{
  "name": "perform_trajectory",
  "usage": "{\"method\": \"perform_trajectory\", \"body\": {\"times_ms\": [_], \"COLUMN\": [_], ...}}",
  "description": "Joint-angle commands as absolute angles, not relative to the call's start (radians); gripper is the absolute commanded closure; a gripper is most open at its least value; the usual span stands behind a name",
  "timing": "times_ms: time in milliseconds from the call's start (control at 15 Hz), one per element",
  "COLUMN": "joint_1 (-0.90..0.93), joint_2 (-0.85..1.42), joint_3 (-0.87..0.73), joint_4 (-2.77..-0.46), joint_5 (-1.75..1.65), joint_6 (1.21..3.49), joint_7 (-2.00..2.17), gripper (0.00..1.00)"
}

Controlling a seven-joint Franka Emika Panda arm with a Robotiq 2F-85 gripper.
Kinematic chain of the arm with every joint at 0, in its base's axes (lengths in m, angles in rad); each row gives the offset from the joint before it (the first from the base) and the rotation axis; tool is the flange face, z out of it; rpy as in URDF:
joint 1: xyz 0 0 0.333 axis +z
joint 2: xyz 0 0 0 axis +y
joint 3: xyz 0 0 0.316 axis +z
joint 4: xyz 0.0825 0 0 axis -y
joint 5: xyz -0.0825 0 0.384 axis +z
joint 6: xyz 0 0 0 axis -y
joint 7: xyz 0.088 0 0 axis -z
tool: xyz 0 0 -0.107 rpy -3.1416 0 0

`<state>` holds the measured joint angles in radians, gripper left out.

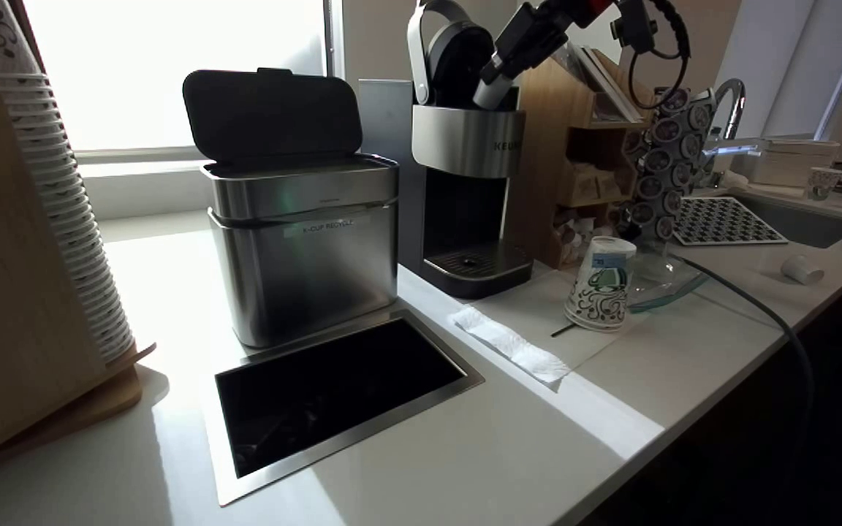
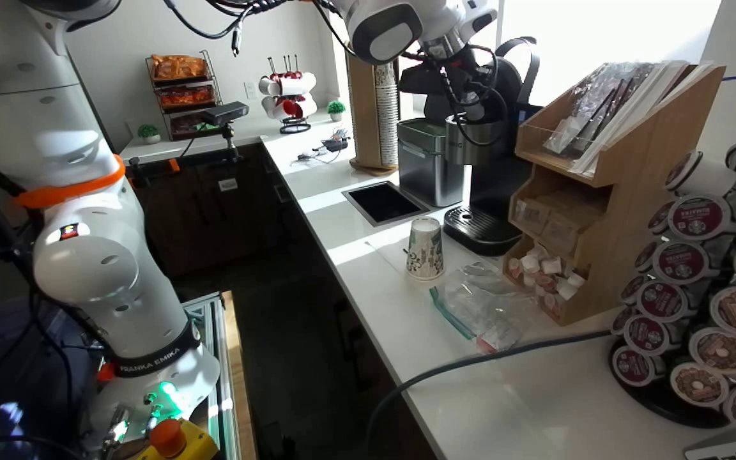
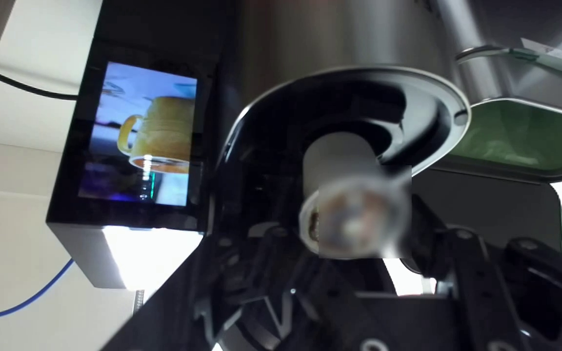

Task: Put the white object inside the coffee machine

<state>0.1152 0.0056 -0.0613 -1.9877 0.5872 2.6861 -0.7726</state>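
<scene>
The coffee machine (image 1: pixel 465 139) has a silver body, and its rounded black head (image 1: pixel 457 58) is raised open. It also shows in the other exterior view (image 2: pixel 473 144) and, close up, in the wrist view (image 3: pixel 349 39). My gripper (image 1: pixel 494 71) is above the machine's top, shut on the white object, a small white pod (image 1: pixel 491 93). The pod is tilted, its narrow end down at the machine's top. In the wrist view the pod (image 3: pixel 337 151) sits between the fingers (image 3: pixel 351 234), its narrow end over the round pod opening (image 3: pixel 388 126). Its lid is blurred. How deep it reaches I cannot tell.
A steel bin (image 1: pixel 311 270) with a raised black lid stands beside the machine. A wooden organizer (image 2: pixel 636 211) stands on its other side. An upturned paper cup (image 1: pixel 600 292), a plastic bag (image 2: pixel 483 303), a pod carousel (image 2: pixel 681 319) and a cable (image 2: pixel 502 358) are on the counter.
</scene>
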Motion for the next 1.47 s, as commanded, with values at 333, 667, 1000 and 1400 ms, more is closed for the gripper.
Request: {"method": "perform_trajectory", "body": {"times_ms": [333,667,1000,1400], "joint_1": [0.116,0.116,0.117,0.118], "joint_2": [0.018,0.016,0.018,0.024], "joint_3": [-0.060,-0.060,-0.059,-0.059], "joint_4": [-1.985,-1.989,-1.991,-1.992], "joint_5": [0.545,0.481,0.445,0.424], "joint_6": [2.689,2.682,2.679,2.685], "joint_7": [-0.773,-0.755,-0.743,-0.733], "gripper": [0.71,0.71,0.71,0.01]}}
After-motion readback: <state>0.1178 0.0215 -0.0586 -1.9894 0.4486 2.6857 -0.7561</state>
